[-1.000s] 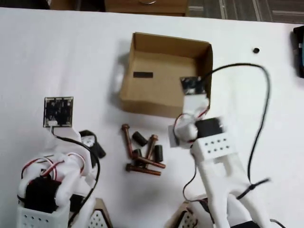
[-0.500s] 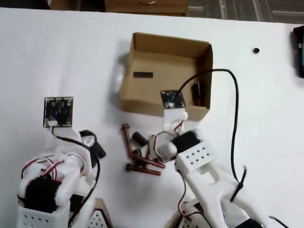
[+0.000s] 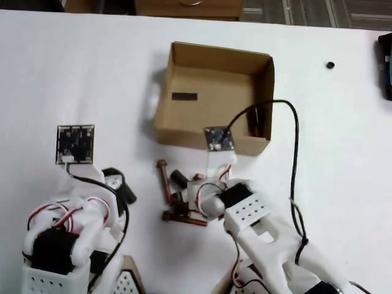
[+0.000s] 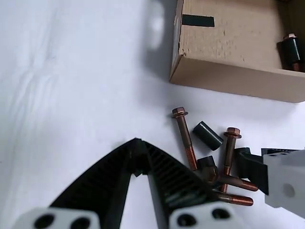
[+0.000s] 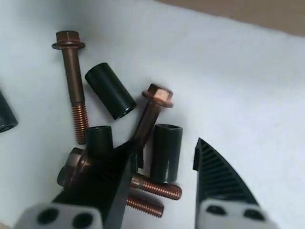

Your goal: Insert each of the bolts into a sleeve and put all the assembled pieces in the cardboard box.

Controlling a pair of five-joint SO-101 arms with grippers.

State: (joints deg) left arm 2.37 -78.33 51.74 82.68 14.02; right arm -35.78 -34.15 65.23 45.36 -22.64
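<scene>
The right claw [image 5: 164, 145] hangs spread open over the heap of loose parts just below the centre of the high view. Its jaws stand either side of a black sleeve [image 5: 166, 152], which lies just beside the shank of a copper bolt [image 5: 151, 112]. That crowding is the main hazard. One finger sits over the bolt's threaded end, so a closing squeeze would likely catch bolt and sleeve together, or lever the bolt up and spoil the grip. The sleeve is round and smooth, so an off-centre pinch could make it slip out and roll across the counter [image 3: 73, 61]. Two more bolts [image 5: 155, 187] lie crosswise at the sleeve's near end, seemingly touching it. A lift could drag them along and scatter the heap. The arm's cable [image 3: 294, 141] arcs over the right corner of the cardboard box [image 3: 184, 131], which sits in the upper centre of the high view. A swing toward the box might snag the wall and shift it. One assembled piece [image 4: 290, 50] already rests inside against the right wall. The left claw [image 4: 137, 143] is closed on nothing, low in the left of the high view and apart from the heap, so it is in no place to steady anything.
</scene>
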